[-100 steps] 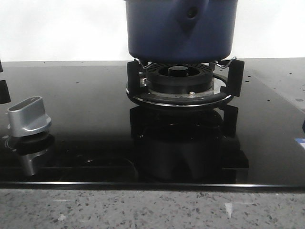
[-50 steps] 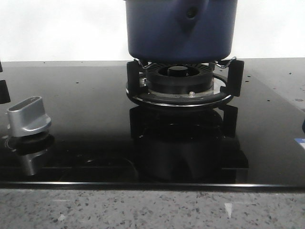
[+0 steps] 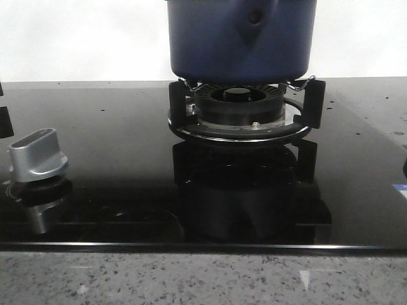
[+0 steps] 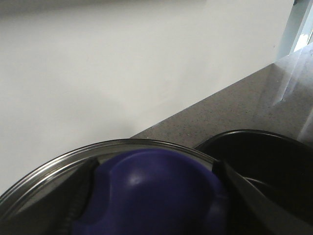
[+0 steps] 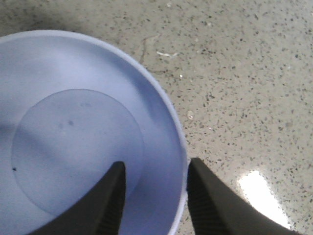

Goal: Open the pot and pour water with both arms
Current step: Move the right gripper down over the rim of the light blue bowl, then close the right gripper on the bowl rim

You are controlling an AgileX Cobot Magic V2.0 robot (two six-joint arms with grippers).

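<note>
In the front view, a speckled grey counter (image 3: 191,279) lies nearest, and on it sits the glossy black hob (image 3: 114,165). A silver knob (image 3: 37,154) stands at the hob's left, mirrored in the glass. Further back, at centre, is the burner (image 3: 238,108), ringed by a chrome band and black pan supports. The pot (image 3: 241,38), dark navy with straight sides, rests on those supports; its tapered handle mount with a small round hole faces the camera, and its top runs out of the picture. A white wall stands behind. No arm shows in this view. The left wrist view shows the left gripper (image 4: 156,196) with its dark fingers (image 4: 80,193) set on either side of a rounded blue lid knob (image 4: 151,191), tight against it, so it is clamped on that knob. The lid (image 4: 49,171), glassy with a metal rim, spreads out around the knob, and a dark round vessel (image 4: 259,161) lies just beyond it on the grey counter. The right wrist view shows the right gripper (image 5: 154,196) straddling the rim of a light-blue bowl (image 5: 73,132), one finger (image 5: 110,205) inside and the other outside. The jaws are close to the wall, though whether they press it I cannot tell.
</note>
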